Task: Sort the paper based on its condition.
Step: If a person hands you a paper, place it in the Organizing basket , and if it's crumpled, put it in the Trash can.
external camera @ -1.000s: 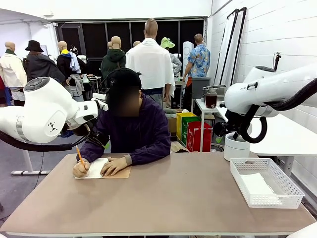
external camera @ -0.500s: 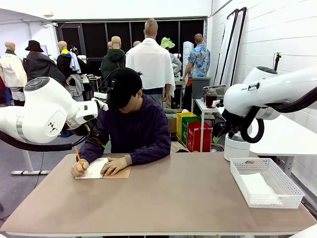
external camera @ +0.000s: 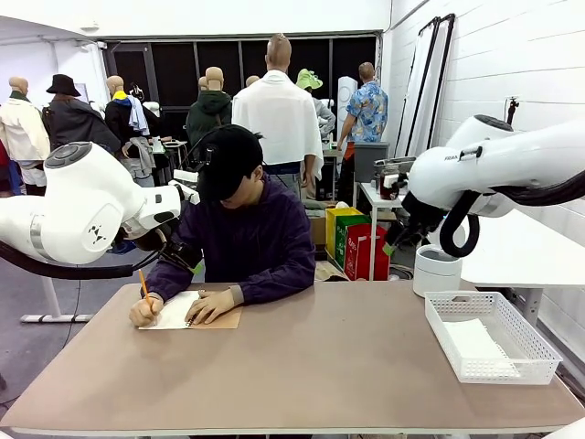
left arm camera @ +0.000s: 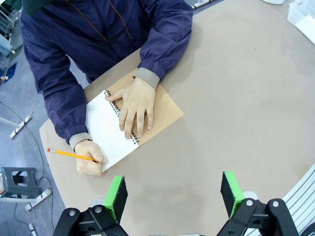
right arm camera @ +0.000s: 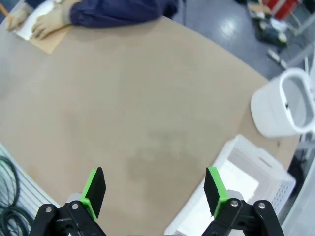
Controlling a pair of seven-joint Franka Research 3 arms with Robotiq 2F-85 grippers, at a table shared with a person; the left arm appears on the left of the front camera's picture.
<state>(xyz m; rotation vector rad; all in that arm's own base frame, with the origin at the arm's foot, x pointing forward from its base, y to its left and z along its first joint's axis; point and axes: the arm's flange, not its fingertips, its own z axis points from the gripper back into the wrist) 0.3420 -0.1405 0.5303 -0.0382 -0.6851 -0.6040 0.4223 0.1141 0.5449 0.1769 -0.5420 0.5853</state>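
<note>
White paper (external camera: 478,342) lies as loose sheets in the white mesh basket (external camera: 508,374) at the table's right side, and its paper (right arm camera: 231,181) also shows from the right wrist. At the far left a person writes with a pencil (left arm camera: 69,154) on a page of a spiral notebook (left arm camera: 110,132) with a brown cover, one hand (left arm camera: 135,105) flat on it. My left gripper (left arm camera: 173,194) hangs open high above the table, near the notebook. My right gripper (right arm camera: 154,189) is open too, high over the table's right side, with nothing between its fingers.
A white round bin (right arm camera: 285,105) stands on the table beyond the basket (right arm camera: 266,164). The right arm (external camera: 475,174) is raised above the far right corner, the left arm (external camera: 82,210) beside the person. Bare tabletop (external camera: 320,357) lies between notebook and basket.
The right arm has swung its wrist leftward, towards the table. The person's writing hand has shifted slightly. The left arm has not moved.
</note>
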